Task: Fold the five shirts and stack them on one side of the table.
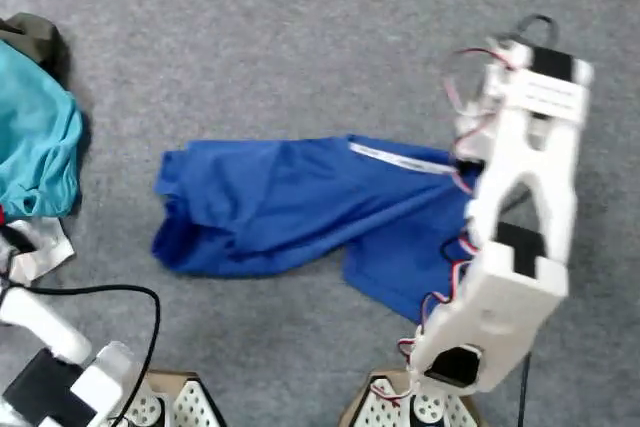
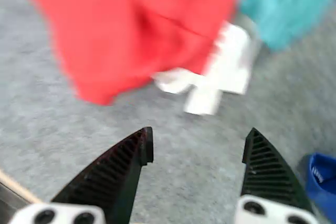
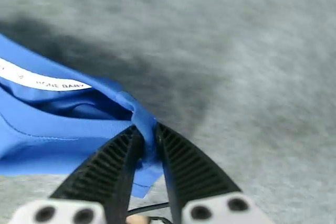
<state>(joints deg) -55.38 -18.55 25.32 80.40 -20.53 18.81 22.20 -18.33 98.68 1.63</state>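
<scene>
A blue shirt (image 1: 300, 209) lies crumpled across the middle of the grey table, its white neck label (image 1: 400, 159) facing up. My right gripper (image 3: 149, 135) is shut on a fold of the blue shirt (image 3: 58, 129) near its collar; in the high view the white right arm (image 1: 520, 207) stands over the shirt's right end. My left gripper (image 2: 197, 150) is open above bare grey cloth, short of a red shirt (image 2: 131, 30), a white shirt (image 2: 215, 77) and a teal shirt (image 2: 289, 3). The left arm (image 1: 60, 367) sits at the near left corner.
A teal shirt (image 1: 40, 137) is heaped at the left edge with a dark garment (image 1: 35, 32) behind it and a white piece (image 1: 40, 247) in front. A black cable (image 1: 120, 292) loops by the left arm. Grey table cloth (image 1: 300, 57) stretches behind the blue shirt.
</scene>
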